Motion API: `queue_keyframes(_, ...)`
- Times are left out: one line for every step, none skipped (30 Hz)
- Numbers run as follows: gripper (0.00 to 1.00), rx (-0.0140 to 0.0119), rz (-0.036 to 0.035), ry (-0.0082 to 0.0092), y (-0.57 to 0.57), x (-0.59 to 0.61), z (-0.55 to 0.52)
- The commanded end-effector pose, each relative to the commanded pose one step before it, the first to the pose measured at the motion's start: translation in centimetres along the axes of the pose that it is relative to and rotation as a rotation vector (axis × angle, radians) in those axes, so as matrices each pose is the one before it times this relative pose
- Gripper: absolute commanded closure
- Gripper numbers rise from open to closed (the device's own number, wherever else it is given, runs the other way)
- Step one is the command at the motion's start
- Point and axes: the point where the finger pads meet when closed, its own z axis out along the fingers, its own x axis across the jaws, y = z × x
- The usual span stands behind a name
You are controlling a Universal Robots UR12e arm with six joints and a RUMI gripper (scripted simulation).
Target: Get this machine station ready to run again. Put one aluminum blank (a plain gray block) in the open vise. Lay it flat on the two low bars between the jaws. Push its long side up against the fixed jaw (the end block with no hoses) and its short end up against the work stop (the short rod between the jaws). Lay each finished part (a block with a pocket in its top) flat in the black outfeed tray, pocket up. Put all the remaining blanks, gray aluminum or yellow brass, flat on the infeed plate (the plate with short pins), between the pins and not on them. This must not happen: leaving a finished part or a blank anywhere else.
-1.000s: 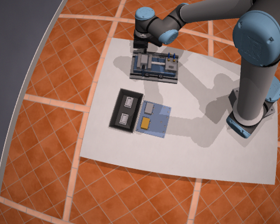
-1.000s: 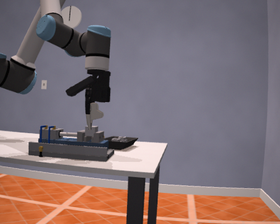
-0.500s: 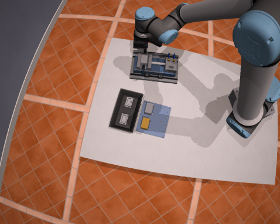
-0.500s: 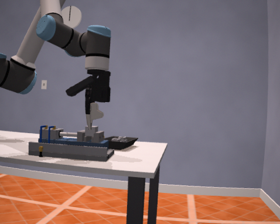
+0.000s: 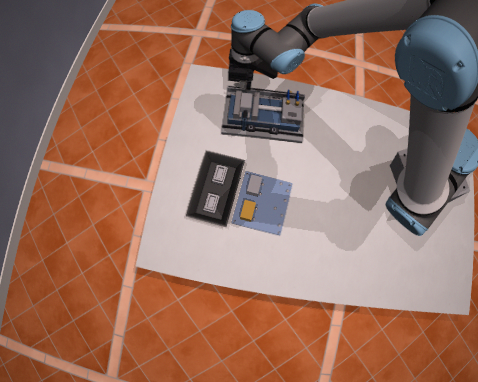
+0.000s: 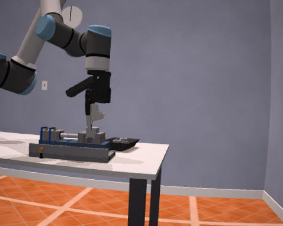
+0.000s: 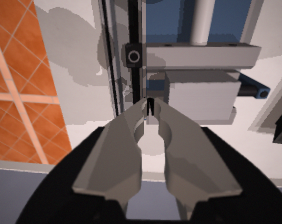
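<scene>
Nearest the wrist camera, the pincer (image 7: 150,106) is pressing together on nothing, tips resting against the gray block (image 5: 246,103) lying in the vise (image 5: 263,127) at upper centre of the worktop (image 5: 335,270), likely nudging it into place; behind, the arm (image 6: 98,47) is pointing straight down
</scene>
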Motion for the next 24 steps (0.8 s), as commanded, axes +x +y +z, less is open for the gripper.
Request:
queue_keyframes(1.0,-0.00207,0.00073,-0.00013,0.217,-1.595,-0.037)
queue_keyframes(1.0,0.0,0.0,0.0,0.0,-0.224,0.0)
queue_keyframes(1.0,0.0,0.0,-0.00001,-0.001,-0.213,0.0)
queue_keyframes(1.0,0.00001,0.0,-0.00001,-0.001,-0.198,0.0)
queue_keyframes(1.0,0.00001,0.0,-0.00002,-0.001,-0.18,0.0)
queue_keyframes(1.0,0.00002,0.0,-0.00002,-0.001,-0.159,0.0)
queue_keyframes(1.0,0.0,0.0,0.0,0.0,0.0,0.0)
queue_keyframes(1.0,0.0,0.0,0.0,0.0,0.0,0.0)
queue_keyframes(1.0,0.00013,0.0,-0.00016,-0.004,-0.141,0.0)
queue_keyframes(1.0,-0.00001,-0.00001,-0.00003,0.0,-0.112,0.0)
queue_keyframes(1.0,-0.00003,-0.00001,-0.00005,0.001,-0.088,-0.001)
queue_keyframes(1.0,-0.00004,-0.00002,-0.00006,0.001,-0.065,-0.001)
queue_keyframes(1.0,-0.00009,-0.00018,-0.00008,0.007,-0.034,-0.003)
queue_keyframes(1.0,-0.00023,-0.00041,-0.00018,0.018,-0.003,-0.015)
queue_keyframes(1.0,-0.00018,-0.0004,-0.00014,0.014,0.014,-0.012)
queue_keyframes(1.0,0.00026,-0.00024,0.00024,-0.024,0.044,0.015)
queue_keyframes(1.0,0.00026,-0.00015,0.00023,-0.023,0.039,0.013)
queue_keyframes(1.0,0.00019,0.00008,0.00018,-0.018,0.03,0.004)
queue_keyframes(1.0,0.00008,0.00009,0.00007,-0.01,0.017,-0.015)
queue_keyframes(1.0,-0.00008,0.00009,-0.00008,0.001,0.002,-0.041)
queue_keyframes(1.0,-0.00024,0.00005,-0.00023,0.01,-0.007,-0.072)
queue_keyframes(1.0,-0.00042,-0.00001,-0.00038,0.017,-0.012,-0.104)
queue_keyframes(1.0,-0.00078,-0.00011,-0.0007,0.03,-0.022,-0.141)
queue_keyframes(1.0,0.0,0.0,0.0,0.0,0.0,0.0)
